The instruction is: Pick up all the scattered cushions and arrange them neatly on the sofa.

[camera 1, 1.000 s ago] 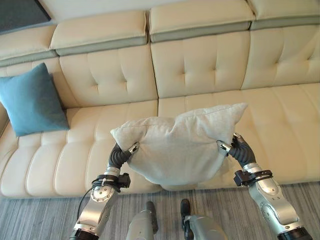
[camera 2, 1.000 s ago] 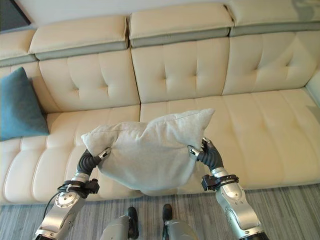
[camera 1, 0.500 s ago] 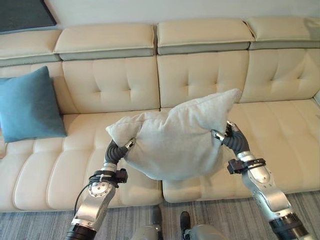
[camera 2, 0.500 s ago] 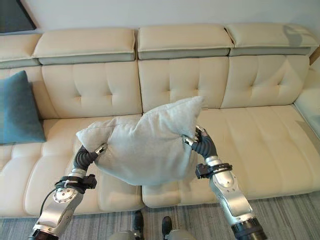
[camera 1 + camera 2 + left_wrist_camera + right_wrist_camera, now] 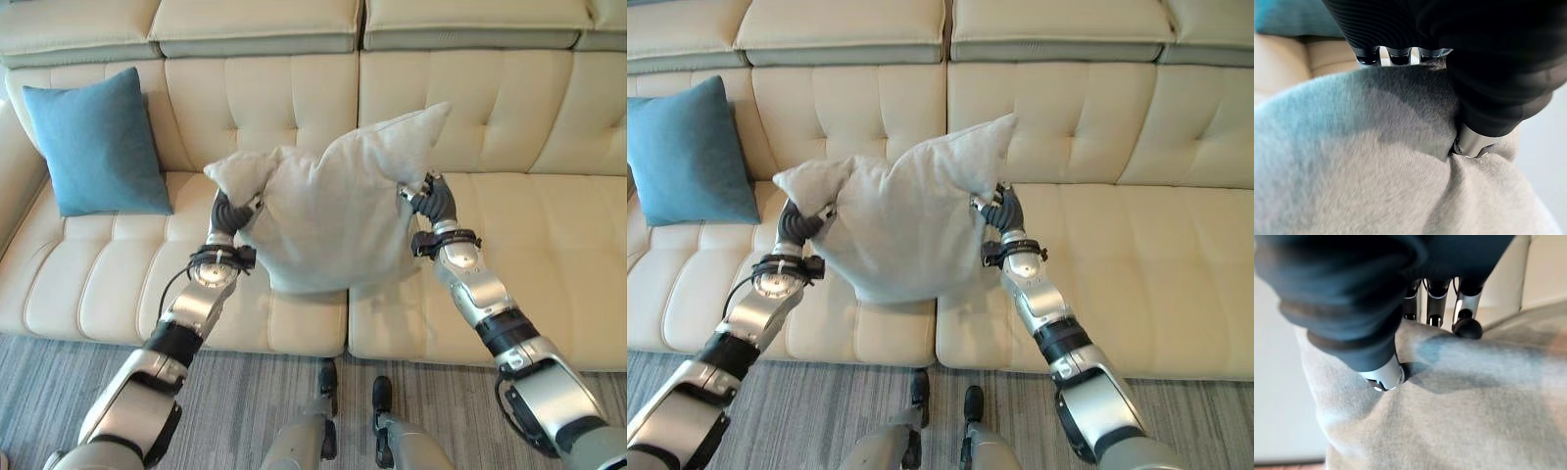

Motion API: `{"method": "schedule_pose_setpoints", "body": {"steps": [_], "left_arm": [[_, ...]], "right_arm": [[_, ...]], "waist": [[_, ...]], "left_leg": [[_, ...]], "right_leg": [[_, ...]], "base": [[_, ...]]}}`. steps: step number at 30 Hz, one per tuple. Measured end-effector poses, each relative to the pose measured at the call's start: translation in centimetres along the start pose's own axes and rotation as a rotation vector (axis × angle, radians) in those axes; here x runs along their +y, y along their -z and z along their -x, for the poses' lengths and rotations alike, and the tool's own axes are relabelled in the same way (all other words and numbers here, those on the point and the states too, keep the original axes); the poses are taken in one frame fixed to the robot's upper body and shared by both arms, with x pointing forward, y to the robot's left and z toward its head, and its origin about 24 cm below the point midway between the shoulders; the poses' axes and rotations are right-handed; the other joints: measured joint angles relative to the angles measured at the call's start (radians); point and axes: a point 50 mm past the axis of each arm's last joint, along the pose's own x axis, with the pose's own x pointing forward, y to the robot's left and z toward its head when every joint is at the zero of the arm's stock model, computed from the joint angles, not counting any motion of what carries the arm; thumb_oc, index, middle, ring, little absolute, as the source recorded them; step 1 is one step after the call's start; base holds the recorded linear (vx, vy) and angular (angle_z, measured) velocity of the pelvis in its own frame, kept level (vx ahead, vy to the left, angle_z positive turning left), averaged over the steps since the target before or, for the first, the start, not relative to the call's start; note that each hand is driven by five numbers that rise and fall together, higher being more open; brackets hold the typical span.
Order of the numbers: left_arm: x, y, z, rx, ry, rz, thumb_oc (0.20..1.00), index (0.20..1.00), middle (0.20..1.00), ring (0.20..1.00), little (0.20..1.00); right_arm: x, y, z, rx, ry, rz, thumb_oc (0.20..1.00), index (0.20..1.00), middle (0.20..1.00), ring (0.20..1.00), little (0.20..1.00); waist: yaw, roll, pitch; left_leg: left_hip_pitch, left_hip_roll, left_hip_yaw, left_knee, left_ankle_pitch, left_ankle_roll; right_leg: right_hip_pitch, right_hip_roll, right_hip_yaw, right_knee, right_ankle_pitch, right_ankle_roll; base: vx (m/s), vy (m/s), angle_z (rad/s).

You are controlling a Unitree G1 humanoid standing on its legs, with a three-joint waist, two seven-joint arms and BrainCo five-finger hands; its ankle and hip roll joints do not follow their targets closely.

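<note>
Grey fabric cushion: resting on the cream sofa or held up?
Held up: grey fabric cushion pinched between left hand and right hand above cream sofa.

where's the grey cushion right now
The grey cushion is held up between the left hand and the right hand, above the middle of the cream sofa, right of the blue cushion.

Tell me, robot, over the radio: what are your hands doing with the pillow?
Left hand and right hand both clamped on grey cushion. Cushion held up over cream sofa. Blue cushion propped at left end. Nothing in the way.
</note>
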Motion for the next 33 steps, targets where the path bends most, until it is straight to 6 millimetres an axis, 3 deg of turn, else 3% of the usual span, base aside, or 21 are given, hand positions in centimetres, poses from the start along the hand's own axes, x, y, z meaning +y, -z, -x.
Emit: {"method": "schedule_pose_setpoints", "body": {"steps": [2,3,4,6,7,8,9,10,19,23,27,29,32,33], "left_arm": [[0.6,-3.3,-2.3,-0.087,-0.036,-0.020,0.200,0.200,0.200,0.200,0.200],[0.7,-4.0,-2.6,-0.104,-0.044,-0.018,0.200,0.200,0.200,0.200,0.200],[0.9,-4.8,-3.1,-0.127,-0.058,-0.016,0.366,0.366,0.366,0.366,0.366],[1.2,-5.3,-3.8,-0.138,-0.074,-0.037,0.602,0.602,0.602,0.602,0.602],[1.5,-6.0,-4.4,-0.142,-0.086,-0.053,1.000,1.000,1.000,1.000,1.000],[1.6,-6.2,-4.7,-0.145,-0.098,-0.067,1.000,1.000,1.000,1.000,1.000],[1.8,-6.6,-5.0,-0.149,-0.112,-0.075,1.000,1.000,1.000,1.000,1.000],[2.1,-7.7,-5.4,-0.173,-0.135,-0.078,1.000,1.000,1.000,1.000,1.000],[5.9,-10.0,-6.3,-0.230,-0.237,-0.108,1.000,1.000,1.000,1.000,1.000],[8.5,-10.1,-6.0,-0.245,-0.272,-0.082,1.000,1.000,1.000,1.000,1.000],[12.0,-7.1,-4.5,-0.175,-0.342,-0.062,1.000,1.000,1.000,1.000,1.000],[12.7,-6.0,-3.2,-0.181,-0.340,-0.023,1.000,1.000,1.000,1.000,1.000],[12.5,-1.9,1.2,-0.136,-0.285,0.050,1.000,1.000,1.000,1.000,1.000],[12.1,0.1,3.8,-0.105,-0.258,0.113,1.000,1.000,1.000,1.000,1.000]], "right_arm": [[-0.2,-3.3,-2.1,-0.075,0.049,0.020,0.200,0.200,0.200,0.200,0.200],[-0.3,-3.9,-2.3,-0.094,0.056,0.030,0.200,0.200,0.200,0.200,0.200],[-0.4,-4.7,-2.6,-0.120,0.065,0.053,0.200,0.200,0.200,0.200,0.200],[-0.5,-5.2,-3.2,-0.120,0.085,0.084,0.200,0.200,0.200,0.200,0.200],[-0.6,-5.9,-3.6,-0.128,0.093,0.105,0.225,0.225,0.225,0.225,0.225],[-0.7,-6.1,-3.8,-0.129,0.106,0.115,0.398,0.398,0.398,0.398,0.398],[-0.8,-6.4,-4.0,-0.134,0.114,0.120,0.736,0.736,0.736,0.736,0.736],[-1.0,-7.4,-4.3,-0.159,0.130,0.129,1.000,1.000,1.000,1.000,1.000],[-2.8,-9.6,-4.7,-0.234,0.190,0.193,1.000,1.000,1.000,1.000,1.000],[-4.0,-11.9,-4.6,-0.311,0.197,0.208,1.000,1.000,1.000,1.000,1.000],[-6.3,-11.9,-3.6,-0.339,0.232,0.175,1.000,1.000,1.000,1.000,1.000],[-7.1,-11.6,-2.6,-0.367,0.235,0.125,1.000,1.000,1.000,1.000,1.000],[-8.6,-7.8,0.8,-0.331,0.208,0.103,1.000,1.000,1.000,1.000,1.000],[-9.2,-5.5,3.5,-0.303,0.188,0.085,1.000,1.000,1.000,1.000,1.000]], "waist": [[0.009,0.027,0.016],[0.010,0.034,0.020],[0.011,0.038,0.024],[0.010,0.036,0.027],[0.010,0.036,0.037],[0.009,0.035,0.038],[0.009,0.034,0.039],[0.006,0.032,0.053],[-0.016,-0.003,0.076],[-0.020,-0.017,0.084],[-0.040,-0.043,0.092],[-0.042,-0.052,0.091],[-0.042,-0.073,0.092],[-0.046,-0.084,0.095]], "left_leg": [[-0.054,0.003,0.001,-0.005,0.017,0.010],[-0.063,0.004,0.001,-0.010,0.035,0.024],[-0.078,0.005,0.000,-0.011,0.041,0.029],[-0.100,0.006,-0.004,-0.011,0.047,0.032],[-0.111,0.007,-0.011,-0.012,0.049,0.034],[-0.127,0.008,-0.015,-0.010,0.049,0.034],[-0.140,0.008,-0.020,-0.009,0.050,0.033],[-0.166,0.012,-0.022,-0.012,0.054,0.038],[-0.227,0.013,-0.035,-0.012,0.054,0.039],[-0.204,0.013,-0.050,-0.012,0.055,0.039],[-0.140,0.013,-0.054,-0.012,0.054,0.039],[-0.120,0.013,-0.054,-0.013,0.054,0.039],[-0.059,0.009,-0.052,-0.031,0.054,0.038],[-0.019,0.004,-0.051,-0.032,0.052,0.038]], "right_leg": [[-0.063,0.001,-0.003,0.010,0.014,-0.009],[-0.073,0.003,-0.005,0.011,0.018,-0.008],[-0.091,0.003,-0.006,0.015,0.017,-0.007],[-0.115,0.005,-0.004,0.020,0.012,-0.006],[-0.130,0.006,-0.004,0.024,0.010,-0.007],[-0.146,0.006,-0.004,0.027,0.008,-0.008],[-0.160,0.007,-0.005,0.029,0.007,-0.008],[-0.188,0.011,-0.005,0.030,0.008,-0.010],[-0.246,0.013,-0.004,0.030,0.008,-0.009],[-0.222,0.013,-0.003,0.029,0.008,-0.008],[-0.158,0.013,0.000,0.028,0.001,0.002],[-0.132,0.013,0.002,0.016,-0.001,0.006],[-0.056,0.012,0.005,-0.029,-0.001,0.006],[-0.008,0.008,0.005,-0.048,-0.001,0.006]], "base": [[-0.02,-0.001,-0.01],[0.00,0.000,0.00],[0.00,0.000,0.00],[-0.01,-0.012,-0.04],[0.00,0.000,0.00],[0.00,0.000,0.00],[0.02,-0.031,0.00],[0.01,-0.031,0.01],[0.02,-0.007,0.01],[0.02,0.007,0.01],[0.02,0.012,0.02],[0.08,0.033,0.02],[0.11,0.033,0.03],[0.08,0.036,0.05]]}}
